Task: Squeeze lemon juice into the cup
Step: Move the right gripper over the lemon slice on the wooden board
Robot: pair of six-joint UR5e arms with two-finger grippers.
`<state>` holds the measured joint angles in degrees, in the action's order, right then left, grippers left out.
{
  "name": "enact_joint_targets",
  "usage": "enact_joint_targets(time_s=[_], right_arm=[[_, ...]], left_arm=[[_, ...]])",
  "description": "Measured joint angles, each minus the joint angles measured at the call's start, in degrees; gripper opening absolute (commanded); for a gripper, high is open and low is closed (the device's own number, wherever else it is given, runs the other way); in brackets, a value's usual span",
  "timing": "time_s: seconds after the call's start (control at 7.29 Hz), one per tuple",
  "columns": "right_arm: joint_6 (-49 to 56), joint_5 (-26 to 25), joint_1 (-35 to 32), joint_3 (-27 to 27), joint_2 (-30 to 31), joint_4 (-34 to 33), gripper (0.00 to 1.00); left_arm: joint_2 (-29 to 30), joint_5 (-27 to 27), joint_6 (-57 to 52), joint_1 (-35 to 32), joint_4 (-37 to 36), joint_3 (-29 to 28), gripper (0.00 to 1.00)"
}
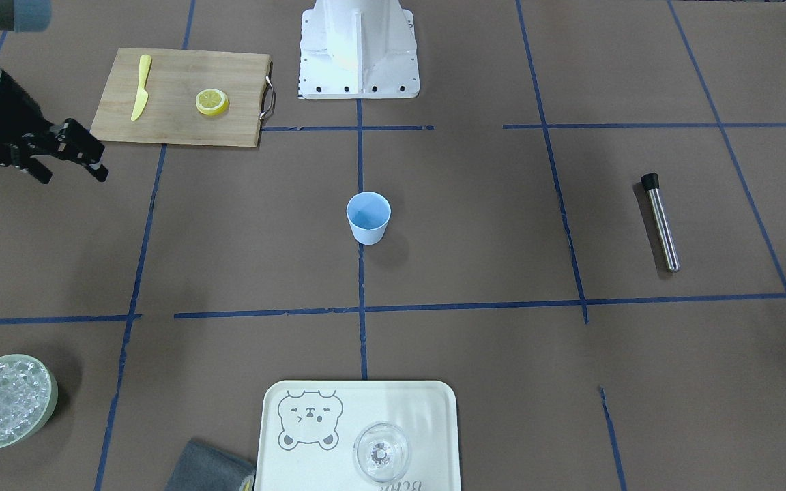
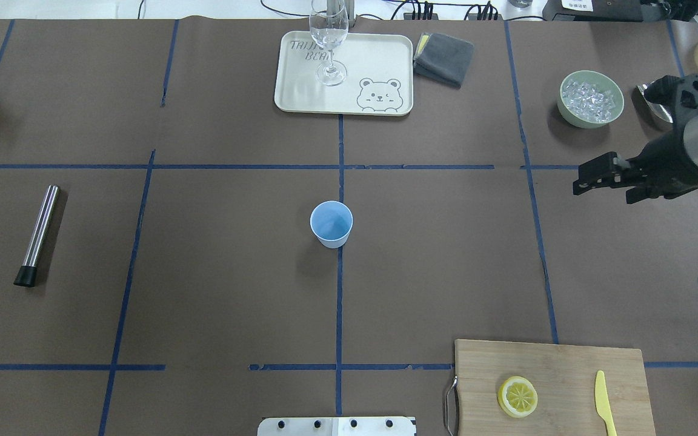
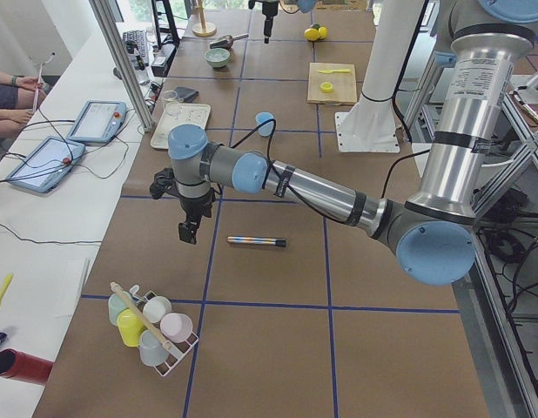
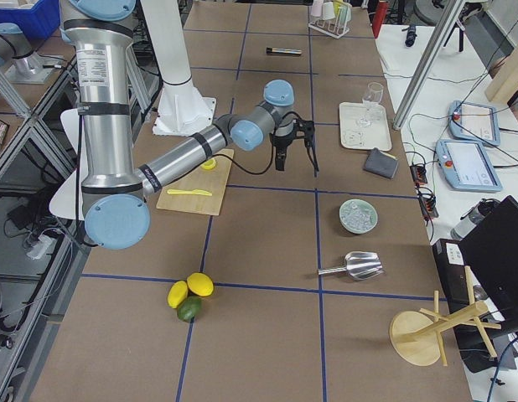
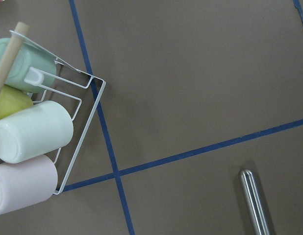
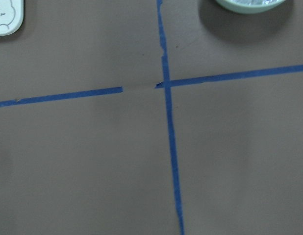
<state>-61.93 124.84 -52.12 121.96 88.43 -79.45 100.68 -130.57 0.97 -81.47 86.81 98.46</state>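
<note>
While the cup stands mid-table, well apart from the lemon at the robot-side edge, I find right gripper released; left gripper, released too.

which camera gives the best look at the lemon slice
The overhead exterior view: the lemon slice is largest there, its segments clear, lying on the cutting board beside the knife. The front-facing view shows it smaller; both side views show only a tiny yellow spot; the wrist views miss it.
</note>
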Motion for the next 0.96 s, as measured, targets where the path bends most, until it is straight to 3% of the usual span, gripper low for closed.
enact_joint_targets(time_s=[0.41,0.69,0.96], right_arm=[[-16.85,-13.64,18.54,7.93,2.11,-0.03,1.00],[-24.26,-27.20,32.46,10.69,6.52,0.39,1.00],[-28.17,-37.33,42.56,12.17,12.08,4.07,1.00]], left_arm=[[-3.11,0.29,9.80,4.53,10.49,-0.69,1.00],[-3.67,0.16,12.93,6.11,12.87,-0.90,1.00],[-3.65,0.05,13.38,6.37,13.17,-0.84,1.00]])
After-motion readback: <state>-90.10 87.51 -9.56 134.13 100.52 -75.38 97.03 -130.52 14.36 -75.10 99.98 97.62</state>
